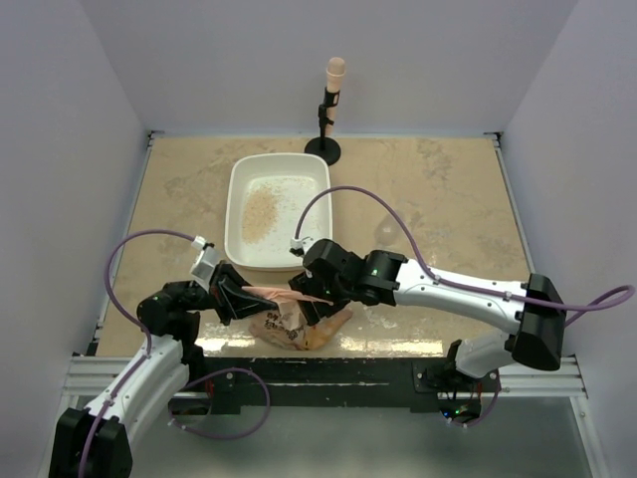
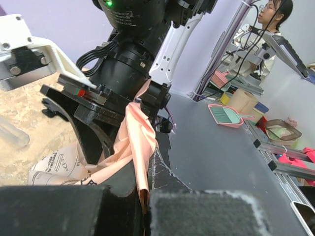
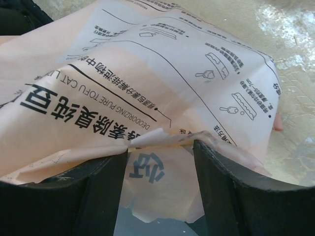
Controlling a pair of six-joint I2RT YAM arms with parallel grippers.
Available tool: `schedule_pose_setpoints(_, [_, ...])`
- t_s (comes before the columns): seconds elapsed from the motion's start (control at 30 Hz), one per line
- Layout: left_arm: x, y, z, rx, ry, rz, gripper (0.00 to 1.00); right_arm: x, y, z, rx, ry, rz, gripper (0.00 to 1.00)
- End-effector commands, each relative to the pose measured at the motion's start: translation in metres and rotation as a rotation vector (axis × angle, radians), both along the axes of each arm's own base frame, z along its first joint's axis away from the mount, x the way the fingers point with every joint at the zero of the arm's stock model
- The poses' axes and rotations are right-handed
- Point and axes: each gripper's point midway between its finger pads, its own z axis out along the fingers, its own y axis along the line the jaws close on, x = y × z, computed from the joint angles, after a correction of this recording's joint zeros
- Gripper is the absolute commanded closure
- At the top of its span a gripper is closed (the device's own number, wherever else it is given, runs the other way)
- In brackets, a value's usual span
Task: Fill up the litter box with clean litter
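Clearly, the litter box point(image 1: 236, 199) stands in the upper middle of the overhead view, on the mottled beige table point(image 1: 438, 199). The clean litter point(image 1: 261, 214) lies inside it as a thin tan patch toward the left half, with loose grains scattered around it. Just below the box, near the bottom middle of the frame, the pink tofu cat litter bag point(image 1: 299, 324) lies crumpled on the table. The left gripper point(image 2: 143, 195) is closed tight on a folded strip of the bag's film, which rises from between its pads in the left wrist view. The right gripper point(image 3: 160, 147) has its jaws standing apart. The torn edge of the bag lies across the gap between the two black fingers point(image 3: 98, 187), and the film does not look pinched there. Both grippers face each other over the bag. At the top middle of the overhead view a black stand point(image 1: 321, 149) with a pale pink tip stands behind the box.
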Motion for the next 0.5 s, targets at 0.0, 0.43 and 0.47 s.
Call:
schedule_pose_setpoints(0.0, [-0.037,0.015,0.072,-0.278,-0.678,0.094,0.98,-0.008,-0.027,-0.014,-0.103,-0.01,-0.005,0.37])
schedule_pose_setpoints(0.43, [-0.019,0.011,0.106,-0.291,-0.733,0.101,0.98,0.054,-0.014,0.005,0.262,-0.201,-0.484,0.38])
schedule_pose_setpoints(0.47, [-0.015,0.01,0.106,-0.281,-0.725,0.095,0.98,0.062,-0.016,0.007,0.278,-0.227,-0.525,0.38])
